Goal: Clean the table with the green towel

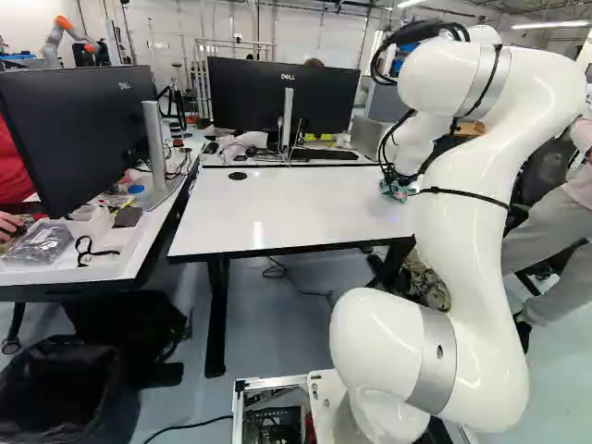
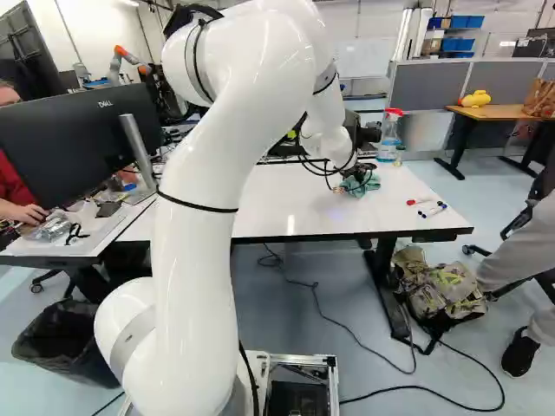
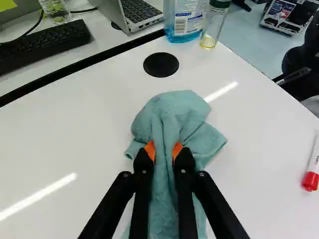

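In the right base view my gripper is low over the white table, toward its right part, at the green towel. The wrist view shows the gripper shut on the towel, with a fold of cloth pinched between its orange pads. Bunched cloth spreads ahead of the fingertips and on both sides, lying on the tabletop. More of it trails back beneath the fingers, which partly hide it. In the left base view, the arm covers part of the towel.
A blue spray bottle and a small glass bottle stand at the table's far edge. Markers lie near its right end. Beyond are a laptop and keyboard. Monitors and a backpack stand around it.
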`<state>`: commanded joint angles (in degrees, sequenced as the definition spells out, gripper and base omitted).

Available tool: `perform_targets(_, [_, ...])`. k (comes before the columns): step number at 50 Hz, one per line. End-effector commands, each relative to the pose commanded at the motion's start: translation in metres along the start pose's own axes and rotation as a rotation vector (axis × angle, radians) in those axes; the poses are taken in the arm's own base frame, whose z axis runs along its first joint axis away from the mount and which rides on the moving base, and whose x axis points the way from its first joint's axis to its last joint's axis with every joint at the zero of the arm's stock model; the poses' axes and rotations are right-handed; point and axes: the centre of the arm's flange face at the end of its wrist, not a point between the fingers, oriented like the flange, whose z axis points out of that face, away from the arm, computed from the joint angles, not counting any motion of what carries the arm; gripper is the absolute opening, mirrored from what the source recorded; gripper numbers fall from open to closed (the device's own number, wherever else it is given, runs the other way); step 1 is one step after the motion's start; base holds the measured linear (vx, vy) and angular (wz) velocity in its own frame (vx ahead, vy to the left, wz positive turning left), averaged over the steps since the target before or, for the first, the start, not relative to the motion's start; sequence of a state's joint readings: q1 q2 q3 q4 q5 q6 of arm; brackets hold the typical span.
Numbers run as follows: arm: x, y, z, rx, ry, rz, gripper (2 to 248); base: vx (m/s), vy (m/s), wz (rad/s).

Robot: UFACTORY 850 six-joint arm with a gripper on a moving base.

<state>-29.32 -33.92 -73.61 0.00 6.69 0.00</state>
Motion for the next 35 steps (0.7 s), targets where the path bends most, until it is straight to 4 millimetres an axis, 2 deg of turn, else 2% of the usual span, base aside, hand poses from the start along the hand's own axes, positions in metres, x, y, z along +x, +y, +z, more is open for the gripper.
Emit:
perform_targets(15, [0.0,-0.007,-0.029,0.008,0.012,-0.008,55,0.0,0.0,0.0])
perform_targets(29, [-0.007,-0.013,-0.066,0.016,0.019,-0.015,55,0.0,0.0,0.0])
perform_targets(35, [-0.015,-0.016,-0.076,0.019,0.011,-0.018,55,0.0,0.0,0.0])
